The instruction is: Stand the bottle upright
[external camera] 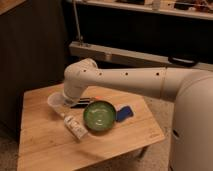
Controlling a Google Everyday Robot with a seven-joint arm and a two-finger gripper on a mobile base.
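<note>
Bottle (75,127) whitish, labelled, flat; pincer (67,101) just behind

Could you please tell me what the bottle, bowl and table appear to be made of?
The bottle: probably pale, see-through plastic, printed label. The bowl: glossy green, plastic or glazed ceramic. The table: matte wood, visible grain. The gripper, jaws shut, is behind the bowl.

A table (45,150) is carrying everything. A bowl (100,116) is sitting near its middle. The bottle (75,127) is lying on its side just left of the bowl, nearer the front edge. A cup (54,101) is standing behind the bottle. A small flat item (125,113) is lying just right of the bowl. The robot arm (125,80) is reaching in from the right, its gripper (81,103) hanging well above the table behind the bowl, beside the cup.
</note>
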